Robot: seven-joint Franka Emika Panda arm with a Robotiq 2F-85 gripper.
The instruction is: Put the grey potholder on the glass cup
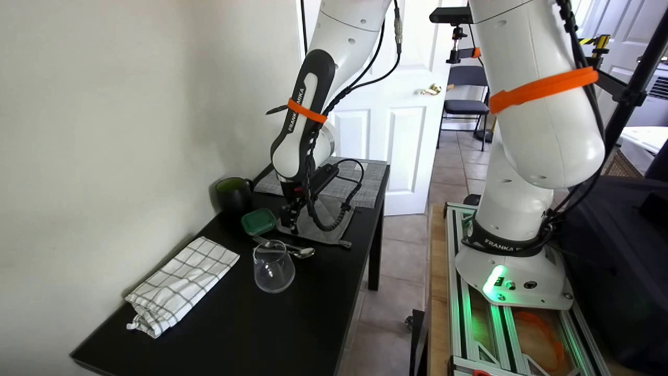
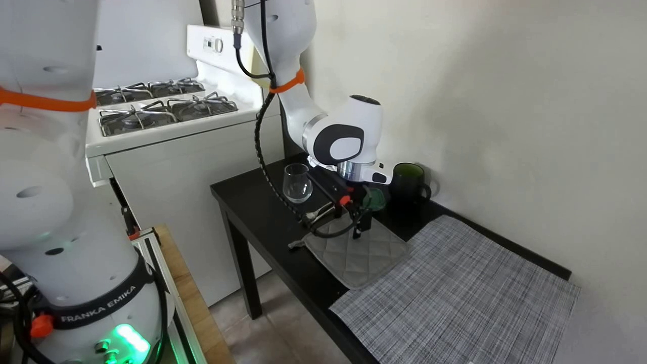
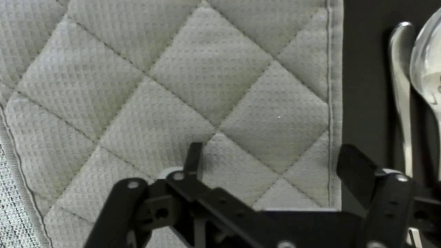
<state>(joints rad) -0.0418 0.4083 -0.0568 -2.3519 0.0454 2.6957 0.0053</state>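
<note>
With my gripper [image 3: 271, 155] spread wide astride an edge of the flat potholder [image 3: 179, 96] beneath, I could skim off it by closing too high.

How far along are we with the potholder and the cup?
Done: the open gripper straddles the edge of the grey potholder, one finger over it, the other out over the table. In hand: apparently the grasp; nothing is clamped yet, and the grey potholder lies flat. Left: closing, lifting, carrying it and laying it on the glass cup, which stands upright with nothing on it.
</note>
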